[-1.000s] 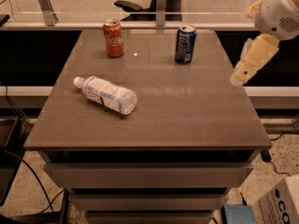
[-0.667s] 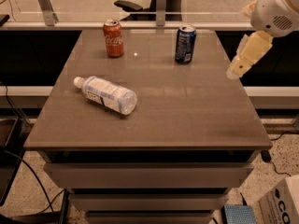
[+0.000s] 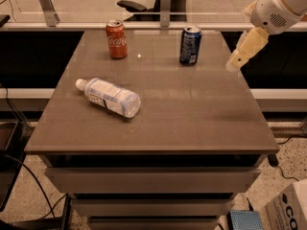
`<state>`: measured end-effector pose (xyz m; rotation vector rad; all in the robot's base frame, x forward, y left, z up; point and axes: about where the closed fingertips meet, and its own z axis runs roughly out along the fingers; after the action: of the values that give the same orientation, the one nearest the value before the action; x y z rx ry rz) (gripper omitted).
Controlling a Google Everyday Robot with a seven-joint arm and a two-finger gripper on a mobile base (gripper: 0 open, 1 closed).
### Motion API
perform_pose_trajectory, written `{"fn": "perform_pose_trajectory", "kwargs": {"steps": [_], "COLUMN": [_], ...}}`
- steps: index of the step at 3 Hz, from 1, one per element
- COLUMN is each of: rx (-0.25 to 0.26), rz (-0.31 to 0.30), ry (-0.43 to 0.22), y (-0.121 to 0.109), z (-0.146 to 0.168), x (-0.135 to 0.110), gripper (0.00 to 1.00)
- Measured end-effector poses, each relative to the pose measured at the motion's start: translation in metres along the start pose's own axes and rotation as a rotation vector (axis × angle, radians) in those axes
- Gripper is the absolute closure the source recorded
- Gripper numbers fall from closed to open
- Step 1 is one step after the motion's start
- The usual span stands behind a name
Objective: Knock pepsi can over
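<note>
The pepsi can (image 3: 190, 45) stands upright at the back of the brown table (image 3: 192, 114), right of centre. It is dark blue with a silver top and a pale label patch. My gripper (image 3: 236, 62) hangs from the white arm at the upper right, above the table's right edge. It is to the right of the can and apart from it, at about the can's height in the view.
A red Coca-Cola can (image 3: 116, 39) stands upright at the back left. A clear plastic water bottle (image 3: 111, 97) lies on its side at the left. A glass partition and a chair are behind the table. A cardboard box (image 3: 292, 210) sits on the floor at the lower right.
My gripper has moved back and a little to the left, closer to the pepsi can. The cans and the bottle have not moved.
</note>
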<state>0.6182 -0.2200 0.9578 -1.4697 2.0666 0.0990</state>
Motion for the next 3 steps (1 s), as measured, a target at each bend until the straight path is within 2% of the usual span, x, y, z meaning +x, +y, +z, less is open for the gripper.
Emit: {"fn": "perform_pose_trajectory", "kwargs": {"steps": [1, 2, 3], "rx": [-0.016, -0.044, -0.079], "rz": [0.018, -0.001, -0.037], "ry": [-0.018, -0.032, -0.016], "y": [-0.018, -0.029, -0.035], "z": [0.021, 0.042, 0.070], "x": [-0.004, -0.016, -0.028], "gripper": [0.00, 0.00, 0.00]}}
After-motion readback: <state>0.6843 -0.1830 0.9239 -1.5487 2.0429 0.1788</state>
